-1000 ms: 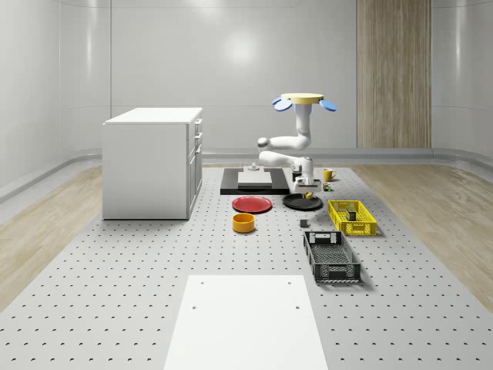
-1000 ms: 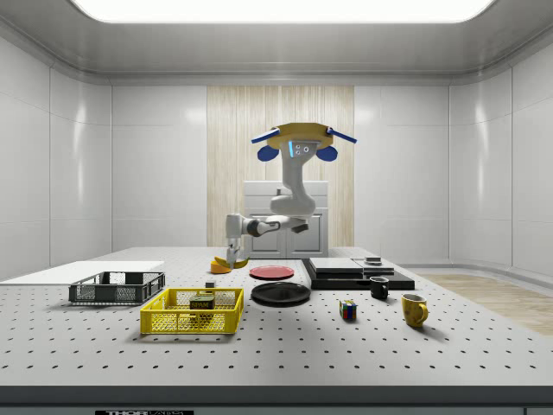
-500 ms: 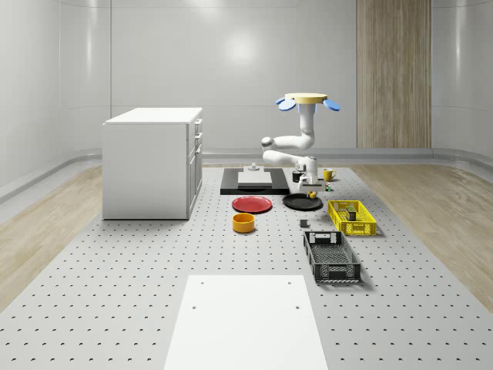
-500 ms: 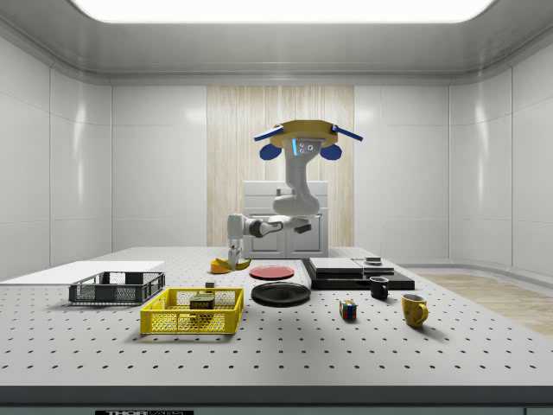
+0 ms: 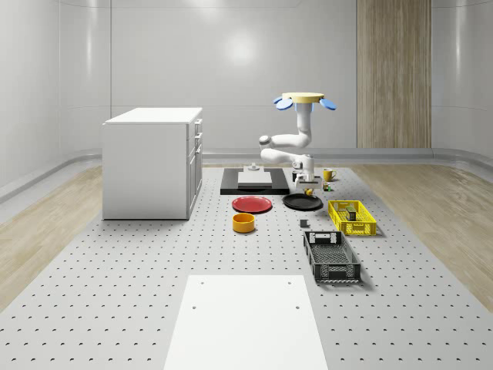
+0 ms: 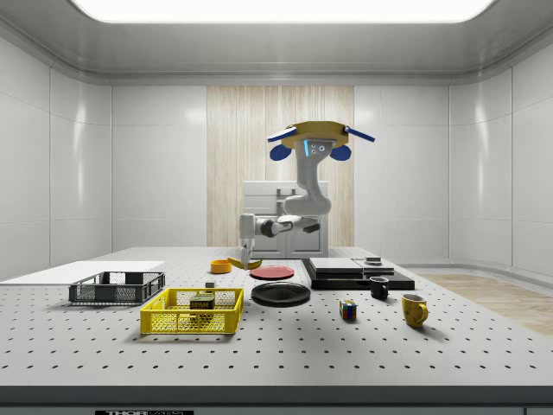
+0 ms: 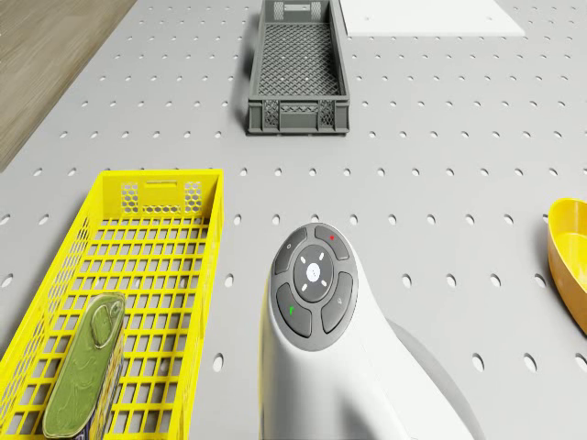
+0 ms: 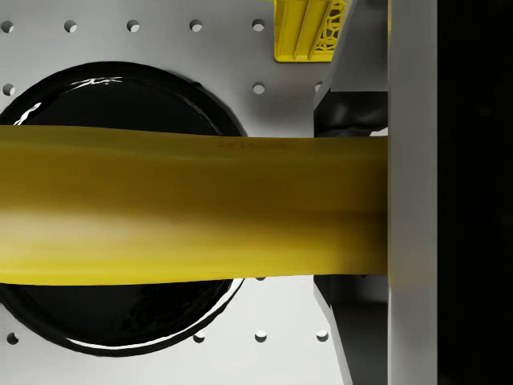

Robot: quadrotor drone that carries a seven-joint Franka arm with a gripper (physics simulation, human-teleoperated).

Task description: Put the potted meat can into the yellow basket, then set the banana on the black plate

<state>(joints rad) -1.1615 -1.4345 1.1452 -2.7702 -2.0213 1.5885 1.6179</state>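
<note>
Since a second ago my drone (image 6: pixel 320 138) has drifted toward the side view's right, and the banana (image 6: pixel 241 263) has come with me, nearer the black plate (image 6: pixel 281 293). I hover above the table (image 5: pixel 139 293), roughly over the plate's near edge in the whole-scene view. My claw (image 5: pixel 307 187) is closed on the banana; in the wrist view one finger (image 8: pixel 413 192) presses its end, and the fruit (image 8: pixel 192 210) runs straight across, long axis from 9 to 3 o'clock. Directly beneath it lies the plate (image 8: pixel 120 313), its dark disc showing past both sides of the fruit, but the target's centre sits off to the left of the claw's line in the wrist view. Judgement: what remains is a move further over the plate, a descent and a release, with the banana's length fitting inside the rim. Containers: the yellow basket (image 7: pixel 147 275) already holds the potted meat can (image 7: pixel 84 367), standing upright near the middle, so the first half of the task looks done. Grey crate (image 7: pixel 297 69) beyond it looks empty. Orange bowl (image 5: pixel 243 222) stands at about 8 o'clock from the plate in the whole-scene view; nothing in it that I can make out.
</note>
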